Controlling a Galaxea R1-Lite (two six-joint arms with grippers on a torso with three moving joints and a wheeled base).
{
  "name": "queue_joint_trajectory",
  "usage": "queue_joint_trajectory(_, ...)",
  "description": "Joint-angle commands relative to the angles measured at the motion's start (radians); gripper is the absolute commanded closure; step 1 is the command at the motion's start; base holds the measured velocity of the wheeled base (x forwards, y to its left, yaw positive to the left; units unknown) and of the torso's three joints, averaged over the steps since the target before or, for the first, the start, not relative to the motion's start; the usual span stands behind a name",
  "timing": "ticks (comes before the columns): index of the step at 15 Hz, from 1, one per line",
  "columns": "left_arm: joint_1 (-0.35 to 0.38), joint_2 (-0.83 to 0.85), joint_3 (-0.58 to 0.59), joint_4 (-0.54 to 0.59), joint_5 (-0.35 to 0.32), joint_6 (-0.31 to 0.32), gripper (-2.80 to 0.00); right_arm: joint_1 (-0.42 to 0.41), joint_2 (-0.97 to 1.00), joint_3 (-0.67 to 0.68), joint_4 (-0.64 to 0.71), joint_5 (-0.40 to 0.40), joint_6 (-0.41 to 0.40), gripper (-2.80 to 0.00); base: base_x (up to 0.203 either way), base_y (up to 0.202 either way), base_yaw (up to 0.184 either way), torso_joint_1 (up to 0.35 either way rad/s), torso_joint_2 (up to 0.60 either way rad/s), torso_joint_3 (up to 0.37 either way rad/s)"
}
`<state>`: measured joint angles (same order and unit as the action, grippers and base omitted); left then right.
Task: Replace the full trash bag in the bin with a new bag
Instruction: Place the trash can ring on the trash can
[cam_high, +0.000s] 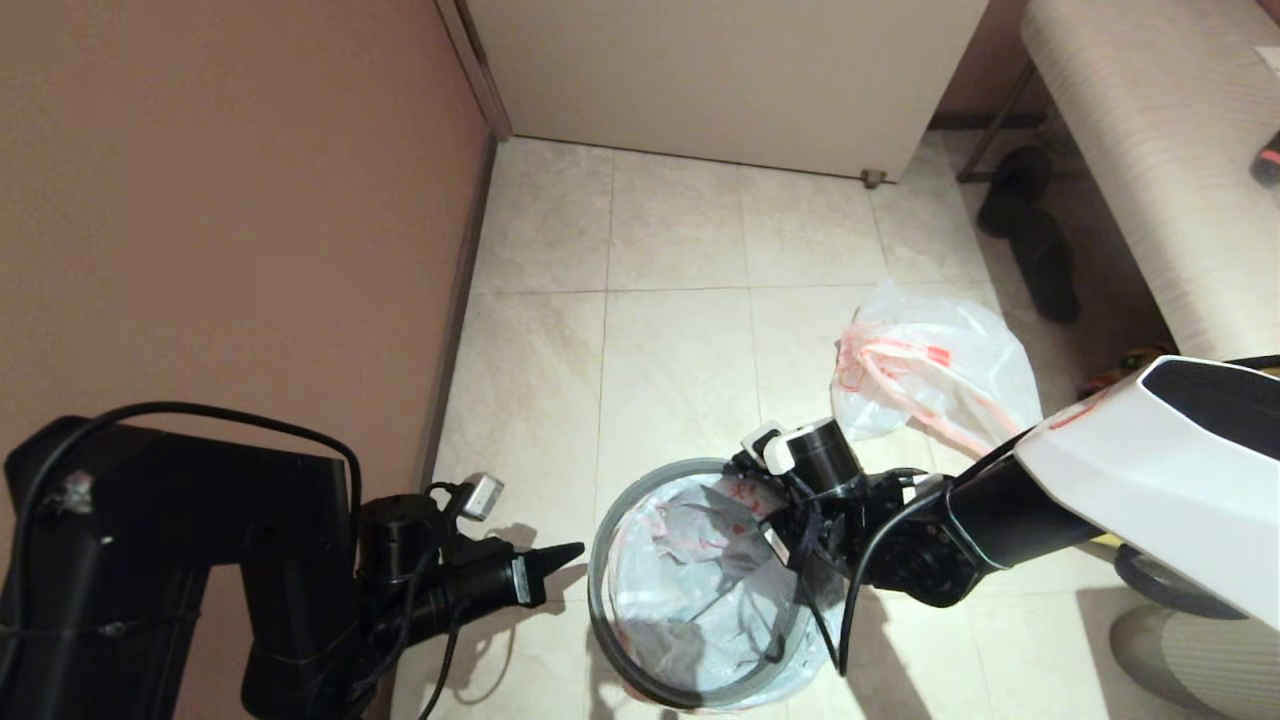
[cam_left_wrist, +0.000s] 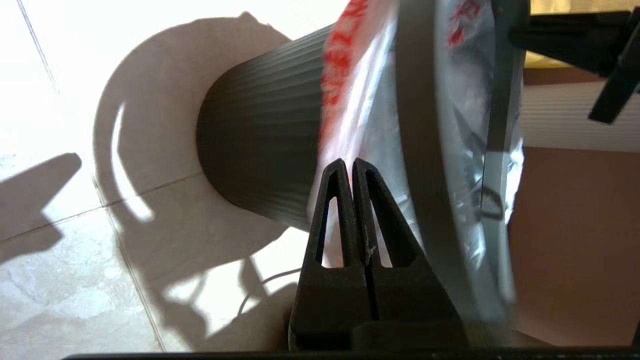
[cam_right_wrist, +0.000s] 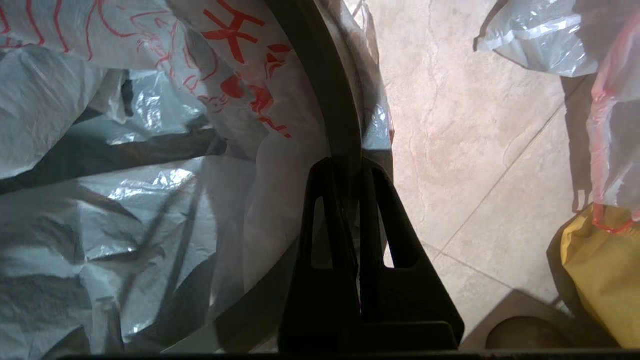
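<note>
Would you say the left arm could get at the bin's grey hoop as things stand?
Probably yes: the left hand, shut and empty, points at the grey hoop from just beside the bin, with only bare floor between; the right hand is clamped on the far rim.

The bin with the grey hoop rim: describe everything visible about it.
The small round bin stands upright on the pale tiled floor, near the robot's base. Its outer wall looks dark grey and ribbed. A separate grey hoop rings its mouth, over a thin translucent white bag with red print that lines the inside and folds out over the edge. The right gripper is shut on the rim; the left gripper, shut, sits just outside.
</note>
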<state>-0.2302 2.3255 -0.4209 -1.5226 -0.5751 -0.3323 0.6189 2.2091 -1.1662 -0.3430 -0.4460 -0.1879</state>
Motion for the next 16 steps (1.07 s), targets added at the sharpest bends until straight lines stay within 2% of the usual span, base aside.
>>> queue_joint_trajectory(1,0.000,0.002,-0.001,-0.047,-0.003,-0.002,0.00,-0.004,0.015,-0.004,0.001,-0.002,-0.005,0.00,0.000,0.000,0.000,0.000,0.00,0.000)
queue_joint_trajectory(5,0.000,0.003,-0.001,-0.047,-0.003,-0.002,0.00,0.013,-0.032,0.009,0.003,-0.003,-0.005,0.00,0.000,0.000,0.000,0.000,0.00,0.000)
queue_joint_trajectory(11,0.000,0.003,-0.001,-0.047,-0.003,-0.002,0.00,-0.003,-0.078,0.141,-0.001,-0.008,-0.003,0.00,0.000,0.000,0.000,0.000,0.00,0.000)
queue_joint_trajectory(16,0.000,0.005,-0.003,-0.047,-0.003,-0.002,0.00,-0.022,-0.040,0.128,-0.007,-0.003,-0.007,0.00,0.000,0.000,0.000,0.000,0.00,0.000)
